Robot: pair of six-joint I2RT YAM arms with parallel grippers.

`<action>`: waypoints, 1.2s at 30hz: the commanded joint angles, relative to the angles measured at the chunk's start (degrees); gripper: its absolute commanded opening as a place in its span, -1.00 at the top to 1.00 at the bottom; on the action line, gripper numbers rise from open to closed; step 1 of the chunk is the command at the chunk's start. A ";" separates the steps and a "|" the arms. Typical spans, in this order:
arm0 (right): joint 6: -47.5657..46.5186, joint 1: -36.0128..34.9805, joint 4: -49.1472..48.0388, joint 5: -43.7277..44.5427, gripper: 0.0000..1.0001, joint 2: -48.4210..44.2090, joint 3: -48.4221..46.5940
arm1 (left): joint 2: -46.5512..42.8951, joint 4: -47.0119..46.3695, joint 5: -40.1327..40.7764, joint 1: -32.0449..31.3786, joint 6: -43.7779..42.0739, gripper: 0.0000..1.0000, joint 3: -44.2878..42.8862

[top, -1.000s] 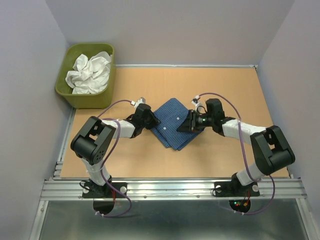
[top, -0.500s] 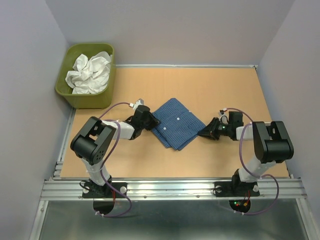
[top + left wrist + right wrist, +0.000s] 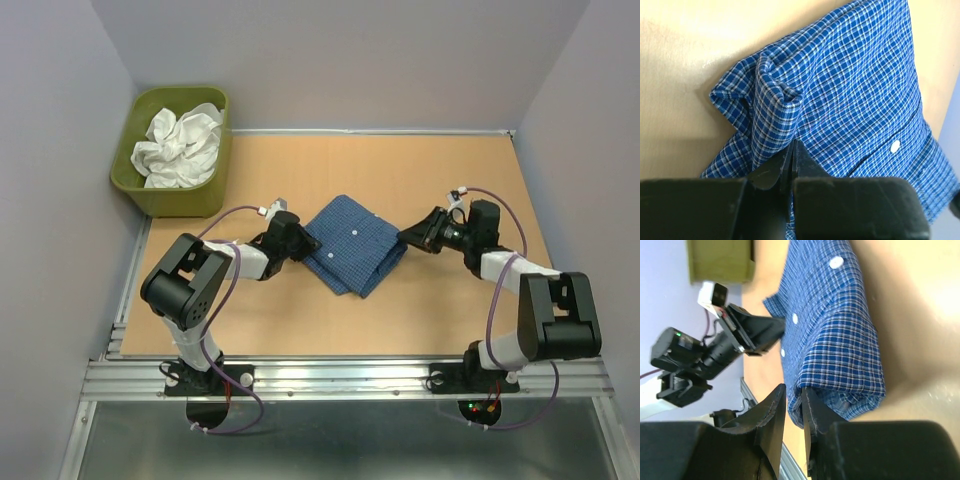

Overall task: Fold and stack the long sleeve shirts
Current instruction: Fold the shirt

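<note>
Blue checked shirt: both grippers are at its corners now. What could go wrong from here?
1. The left gripper looks pinched on a bunched corner of the blue shirt; pulling could drag the fold open.
2. The right gripper sits at the thick folded edge, hold unclear; it may catch only some layers and skew the fold.

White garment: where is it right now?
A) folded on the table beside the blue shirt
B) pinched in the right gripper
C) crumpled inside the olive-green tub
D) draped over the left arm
C: the top view shows the white garment bunched up inside the olive-green tub at the table's far left corner, away from both arms.
</note>
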State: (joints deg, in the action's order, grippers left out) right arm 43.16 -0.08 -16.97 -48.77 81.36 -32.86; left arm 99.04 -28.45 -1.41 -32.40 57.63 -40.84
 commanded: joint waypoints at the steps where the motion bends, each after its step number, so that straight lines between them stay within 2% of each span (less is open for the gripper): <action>1: 4.47 -0.19 -7.89 -1.76 0.50 1.42 -2.12 | -0.87 5.77 0.53 0.06 -1.03 0.78 2.08; 6: 4.13 -0.19 -11.85 -0.01 0.50 8.10 -0.71 | -0.70 5.95 0.36 0.06 -1.02 0.78 2.08; 10: 3.52 -0.19 -10.72 1.66 0.49 4.71 1.31 | -1.13 6.38 0.27 0.06 -1.11 0.78 2.08; 14: -4.47 -0.19 5.86 8.94 0.49 -2.69 -3.17 | -1.92 6.74 0.36 -0.03 -1.81 0.78 2.08; 18: -5.71 -0.19 10.55 12.04 0.46 -7.18 -6.86 | -2.28 7.00 0.36 -0.03 -1.99 0.78 2.34; 23: -5.19 -2.37 10.65 8.96 0.38 -3.32 -13.62 | -2.63 7.00 0.53 -0.03 -2.17 0.78 2.61; 25: -3.26 -5.71 7.41 8.52 0.38 -1.66 -14.33 | -2.63 7.00 0.53 -0.03 -2.25 0.78 2.69; 28: 4.46 -7.83 -6.98 6.68 0.38 2.82 -10.92 | -2.80 7.09 0.36 -0.12 -2.17 0.78 2.61; 29: 9.09 -7.83 -15.55 5.98 0.38 6.49 -8.30 | -2.89 7.09 0.44 -0.12 -1.82 0.78 2.69; 31: 13.16 -7.83 -23.06 5.53 0.40 10.29 -6.78 | -3.16 7.26 0.36 -0.12 -1.47 0.78 2.96; 36: 13.71 -6.00 -30.48 7.99 0.49 19.79 -0.99 | -3.68 7.44 0.62 -0.12 -0.59 0.78 4.19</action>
State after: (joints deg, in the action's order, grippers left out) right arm 53.32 -7.77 -35.38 -41.82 97.43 -38.26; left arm 96.55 -26.35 -1.50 -32.42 57.54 -39.09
